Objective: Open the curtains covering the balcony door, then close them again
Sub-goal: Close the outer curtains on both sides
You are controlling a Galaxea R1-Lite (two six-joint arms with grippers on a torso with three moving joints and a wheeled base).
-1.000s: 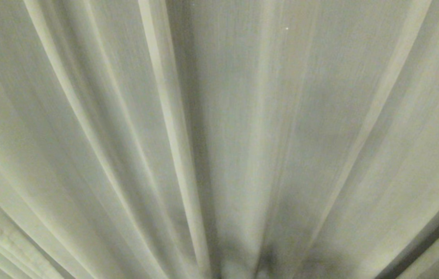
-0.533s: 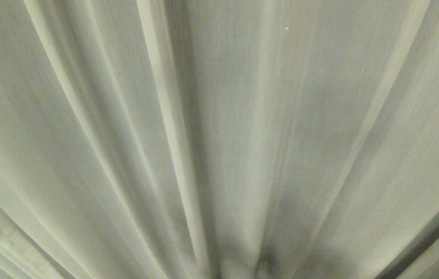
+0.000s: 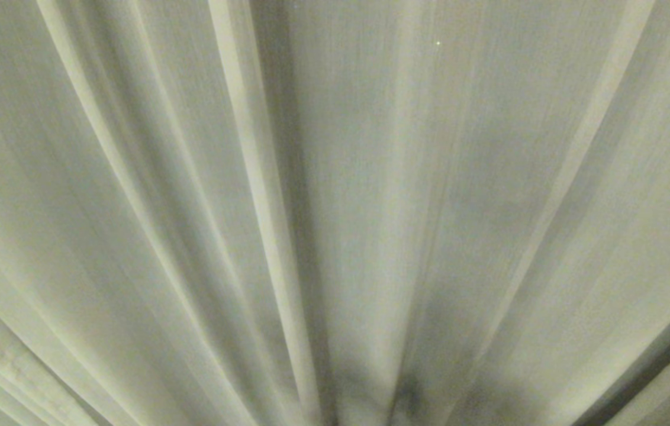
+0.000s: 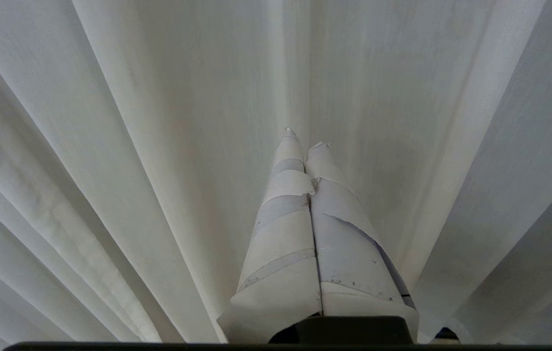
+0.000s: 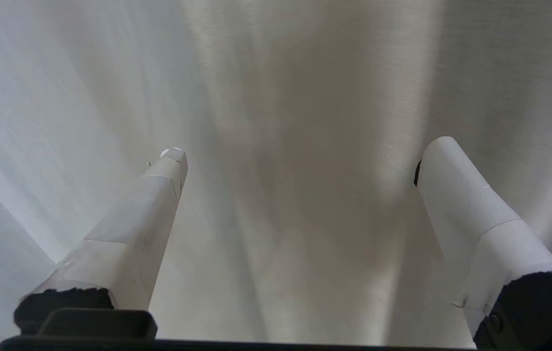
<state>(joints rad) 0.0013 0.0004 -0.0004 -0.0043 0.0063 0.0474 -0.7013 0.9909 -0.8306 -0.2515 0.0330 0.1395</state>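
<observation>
Comparing the head view with the earlier ones shows almost no change: the curtains (image 3: pixel 335 195) fill the frame edge to edge, pleats fanning from the lower centre, with only a slight shift in the dark shading there. A dark strip at the lower right corner may be the balcony door frame; this cannot be confirmed. Neither arm appears in the head view. The right wrist view shows what it lacks: the right pincer (image 5: pixel 300 156) spread wide, holding nothing, fabric close ahead between its wrapped fingers (image 5: pixel 159 195). The left wrist view shows the left pincer (image 4: pixel 304 141) closed tight on nothing, pointed at the pleats. Judgement: the curtains remain drawn, and the right pincer is set for a first grasp.
</observation>
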